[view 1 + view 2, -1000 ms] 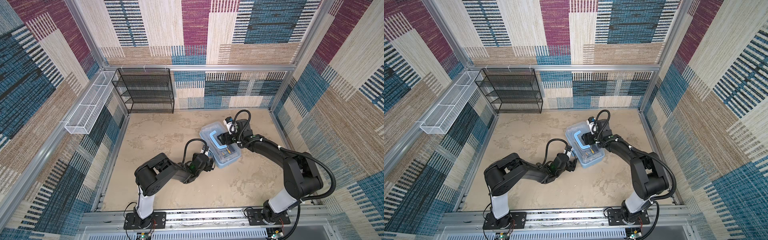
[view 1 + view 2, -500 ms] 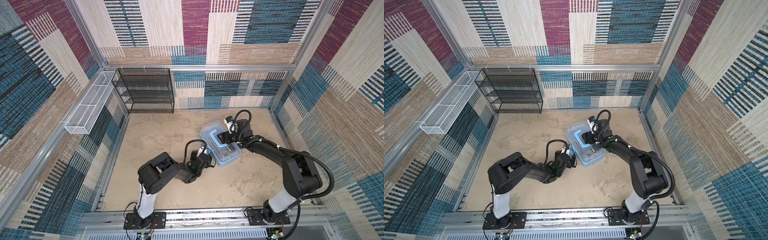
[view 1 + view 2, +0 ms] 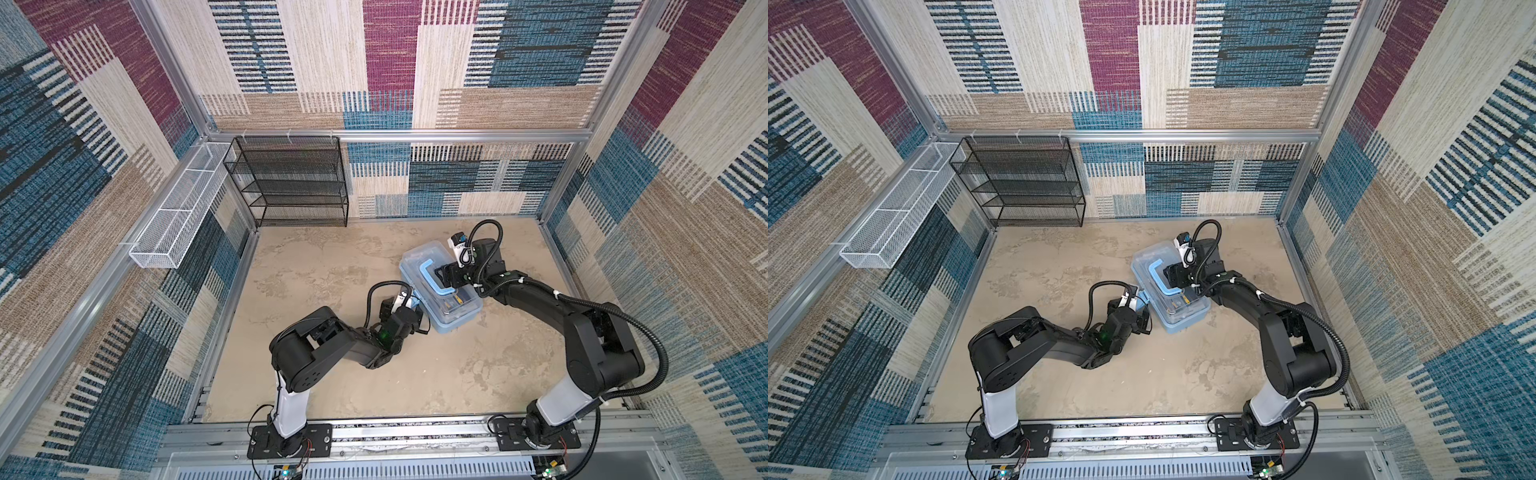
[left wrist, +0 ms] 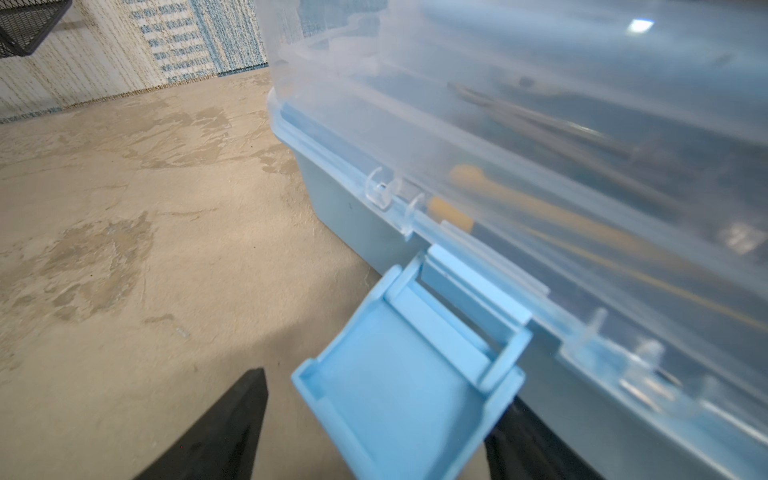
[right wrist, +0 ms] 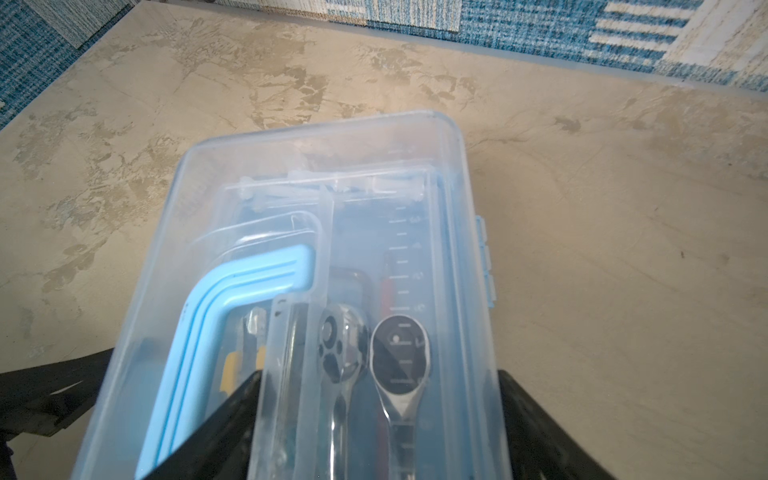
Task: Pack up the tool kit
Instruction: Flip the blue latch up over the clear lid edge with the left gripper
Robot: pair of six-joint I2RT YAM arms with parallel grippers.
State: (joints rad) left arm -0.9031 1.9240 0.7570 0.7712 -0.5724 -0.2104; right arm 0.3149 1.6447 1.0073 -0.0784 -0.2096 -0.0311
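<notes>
Light blue plastic toolbox (image 3: 417, 259), clear lid down, sits right of centre on the beige table (image 3: 332, 270); my left pincer (image 4: 384, 390) spread around its flipped-out blue latch (image 4: 390, 424), my right pincer (image 5: 380, 374) spread over the lid.

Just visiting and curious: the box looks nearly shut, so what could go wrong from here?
1. The blue latch hangs unfastened between the fingers of the open left pincer; an off-centre push might slip past it.
2. The toolbox sits loose on the table, so that push could slide it unless the open right pincer over the clear lid steadies it.
</notes>
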